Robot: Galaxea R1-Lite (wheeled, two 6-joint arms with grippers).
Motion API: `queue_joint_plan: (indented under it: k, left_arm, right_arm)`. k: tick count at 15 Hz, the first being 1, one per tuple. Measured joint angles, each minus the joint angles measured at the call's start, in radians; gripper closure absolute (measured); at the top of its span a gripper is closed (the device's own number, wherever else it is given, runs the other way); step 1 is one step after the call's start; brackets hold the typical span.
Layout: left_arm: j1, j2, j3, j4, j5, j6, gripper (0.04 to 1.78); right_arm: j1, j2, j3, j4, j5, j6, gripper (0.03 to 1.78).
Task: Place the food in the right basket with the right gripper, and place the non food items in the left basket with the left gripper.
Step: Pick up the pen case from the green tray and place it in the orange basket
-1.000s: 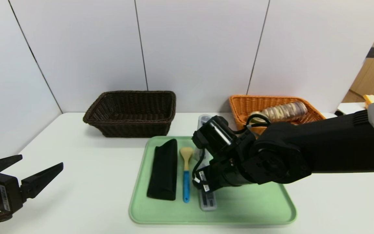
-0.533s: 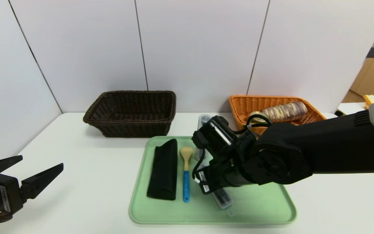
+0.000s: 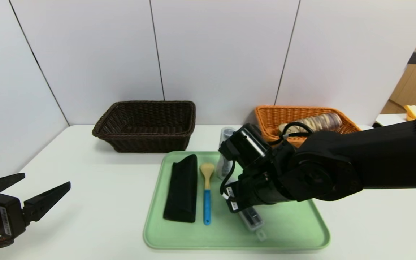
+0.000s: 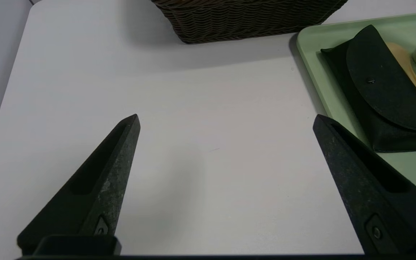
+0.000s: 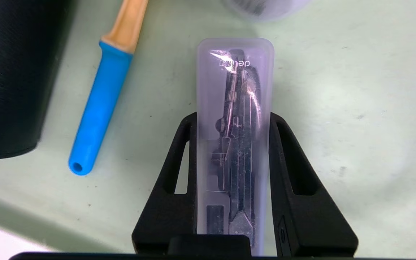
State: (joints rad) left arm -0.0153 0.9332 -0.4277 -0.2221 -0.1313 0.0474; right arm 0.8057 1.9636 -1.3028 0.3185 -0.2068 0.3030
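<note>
At the lower centre of the head view, the right gripper (image 5: 232,121) pinched a clear case (image 5: 235,144) above the green tray (image 3: 294,231). The left gripper (image 3: 31,193) stood spread wide at lower left.

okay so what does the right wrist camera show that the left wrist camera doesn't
Only the right wrist view shows the right gripper clamped on the clear compass case, just above the tray.

Only the left wrist view shows the open left gripper over bare table, plus the dark basket.

Both show the green tray, the black pouch and the blue-handled spoon.
</note>
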Motion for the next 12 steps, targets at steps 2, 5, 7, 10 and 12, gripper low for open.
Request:
queue_joint_plan:
  k: [2,5,7,10,12]
  left_arm:
    - [0.000,0.000,0.001,0.000,0.000,0.000,0.13]
    - [0.000,-0.001,0.001,0.000,0.000,-0.003,0.13]
    - [0.000,-0.001,-0.001,0.000,0.000,-0.005,0.13]
    - [0.000,-0.001,-0.005,0.000,-0.001,-0.007,0.13]
    - [0.000,-0.001,-0.007,-0.001,-0.001,-0.007,0.13]
  right_arm:
    - [0.001,-0.031,0.014,-0.005,-0.002,0.016,1.26]
    - [-0.001,-0.102,0.037,-0.017,-0.007,0.018,1.26]
    - [-0.023,-0.165,0.050,-0.019,-0.005,0.015,1.26]
    - [-0.109,-0.250,0.050,-0.033,-0.005,-0.010,1.26]
    - [-0.179,-0.288,0.048,-0.094,-0.004,-0.056,1.26]
